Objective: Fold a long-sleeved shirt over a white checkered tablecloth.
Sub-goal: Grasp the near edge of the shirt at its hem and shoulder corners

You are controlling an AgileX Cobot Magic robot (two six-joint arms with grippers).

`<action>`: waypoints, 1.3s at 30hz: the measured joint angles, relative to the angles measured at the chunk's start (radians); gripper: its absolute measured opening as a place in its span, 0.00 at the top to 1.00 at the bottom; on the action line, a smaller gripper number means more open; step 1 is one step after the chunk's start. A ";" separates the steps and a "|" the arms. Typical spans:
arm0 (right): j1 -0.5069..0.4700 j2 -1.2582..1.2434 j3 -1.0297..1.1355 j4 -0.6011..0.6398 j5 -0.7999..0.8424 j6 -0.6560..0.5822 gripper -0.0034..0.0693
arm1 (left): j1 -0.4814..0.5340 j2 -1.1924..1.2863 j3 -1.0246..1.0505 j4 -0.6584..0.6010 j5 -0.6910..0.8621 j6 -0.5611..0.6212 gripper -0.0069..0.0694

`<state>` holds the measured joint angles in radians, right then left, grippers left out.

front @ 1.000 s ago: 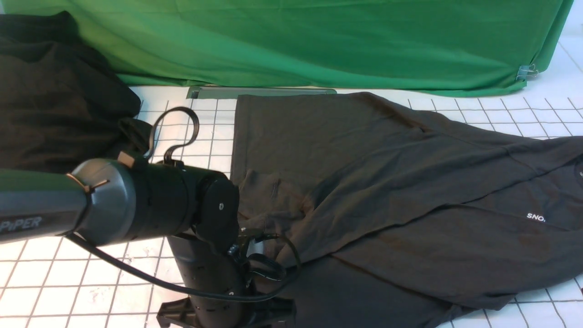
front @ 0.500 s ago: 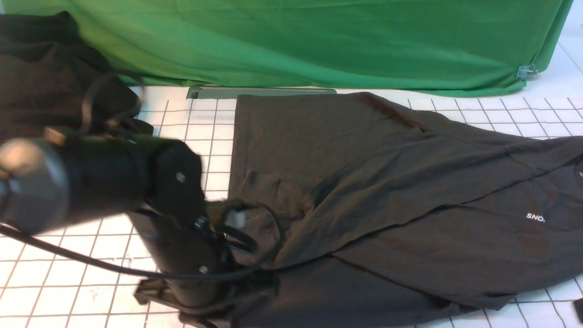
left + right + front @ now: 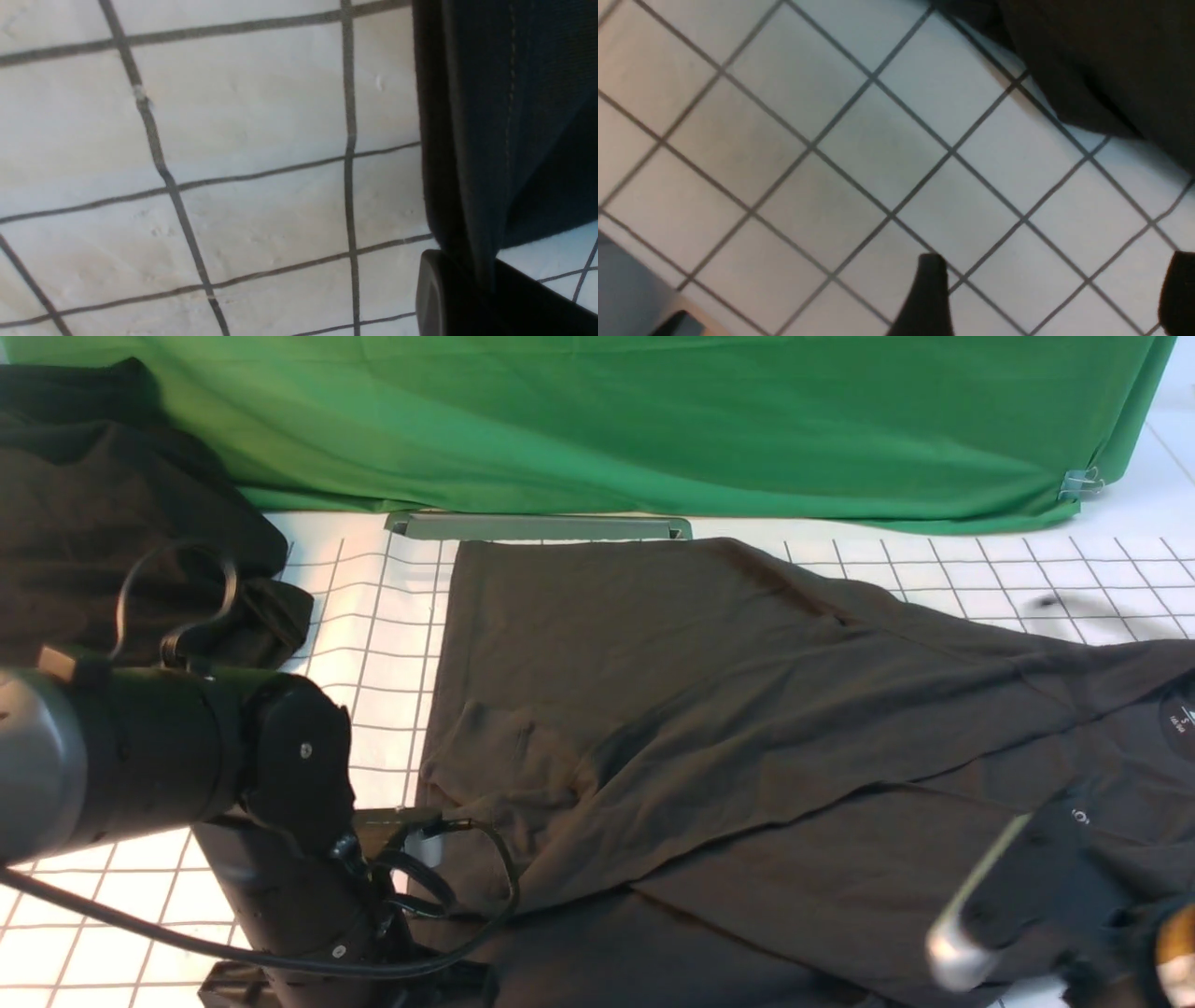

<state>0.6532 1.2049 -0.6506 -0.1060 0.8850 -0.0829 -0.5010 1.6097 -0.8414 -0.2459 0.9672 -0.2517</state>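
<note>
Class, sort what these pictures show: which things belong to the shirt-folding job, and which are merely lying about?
Job in hand:
long-sleeved shirt
white checkered tablecloth
left gripper, shut on the shirt's edge
right gripper, open

Lying about:
green cloth
black garment
grey bar
metal clip

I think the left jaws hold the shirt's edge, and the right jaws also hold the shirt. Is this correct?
Not fully. The left jaws do hold the shirt's edge, but the right jaws hold nothing. The right wrist view shows them wide open over the bare tablecloth, with the shirt lying apart from them.
</note>
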 joint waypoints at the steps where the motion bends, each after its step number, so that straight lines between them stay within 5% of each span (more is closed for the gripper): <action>1: 0.025 0.047 -0.002 -0.042 -0.006 0.018 0.14 | 0.000 0.000 0.001 0.001 -0.004 0.009 0.88; 8: 0.063 0.232 -0.067 -0.223 -0.065 0.073 0.14 | 0.002 -0.001 0.001 0.001 -0.012 0.025 0.88; 23: 0.063 0.393 -0.075 -0.384 -0.140 0.083 0.16 | 0.002 -0.001 0.002 -0.008 -0.040 0.029 0.88; 33: 0.062 0.422 -0.075 -0.425 -0.151 0.083 0.50 | 0.002 -0.001 0.002 -0.009 -0.046 0.029 0.88; 39: 0.061 0.437 -0.081 -0.442 -0.139 0.109 0.85 | 0.002 -0.023 0.002 -0.023 -0.052 0.028 0.88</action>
<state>0.7143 1.6421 -0.7313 -0.5477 0.7456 0.0264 -0.4993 1.5869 -0.8390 -0.2686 0.9150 -0.2239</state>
